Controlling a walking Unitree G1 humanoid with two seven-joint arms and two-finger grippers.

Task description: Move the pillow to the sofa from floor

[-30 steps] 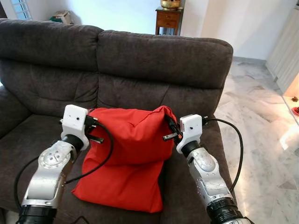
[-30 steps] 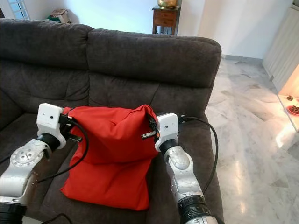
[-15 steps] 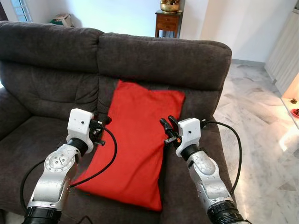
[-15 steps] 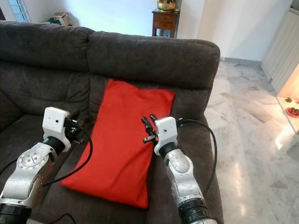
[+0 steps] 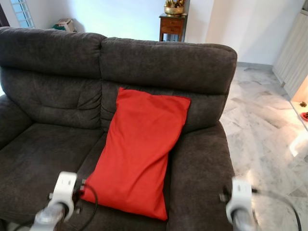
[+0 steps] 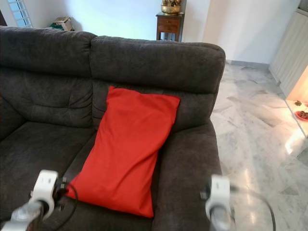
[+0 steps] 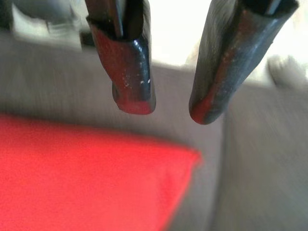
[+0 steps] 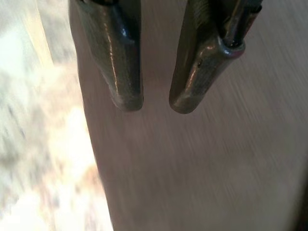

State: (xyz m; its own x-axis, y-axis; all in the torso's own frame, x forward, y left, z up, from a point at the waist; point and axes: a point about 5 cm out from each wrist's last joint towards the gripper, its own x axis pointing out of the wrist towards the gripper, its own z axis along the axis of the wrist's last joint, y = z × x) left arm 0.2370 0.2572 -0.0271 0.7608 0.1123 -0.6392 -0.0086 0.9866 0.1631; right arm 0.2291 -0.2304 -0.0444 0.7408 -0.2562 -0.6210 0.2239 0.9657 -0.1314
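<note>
Resting on the sofa point(image 5: 159, 62): one red pillow point(image 5: 139, 149), long side running up from the front of the seat, top edge leaning on the backrest. It lies just right of the seam between the two seat cushions, on the right one. Sofa count: one, dark grey, two back cushions. Behind it, one small wooden side table point(image 5: 173, 25) with one brass bowl point(image 5: 174, 4) on top. Marble floor point(image 5: 269, 125) to the right.

Left eye view, lower edge: two wrists, both blurred. Left wrist housing sits just beside the pillow's lower left corner; right wrist housing sits over the sofa's right arm, well apart from the pillow.

Right eye view: same layout, one pillow point(image 6: 126, 149), two blurred wrists low in the picture.

Left wrist view: left claw point(image 7: 166, 108), two black fingers spread with a gap between the tips, gripping nothing. One corner of the red pillow point(image 7: 86, 178) lies beyond the tips, not touching them; grey sofa fabric around it.

Right wrist view: right claw point(image 8: 156, 103), two fingers parted by a narrow gap, nothing between them. Grey sofa fabric beyond, pale floor point(image 8: 43, 159) alongside, blurred.
</note>
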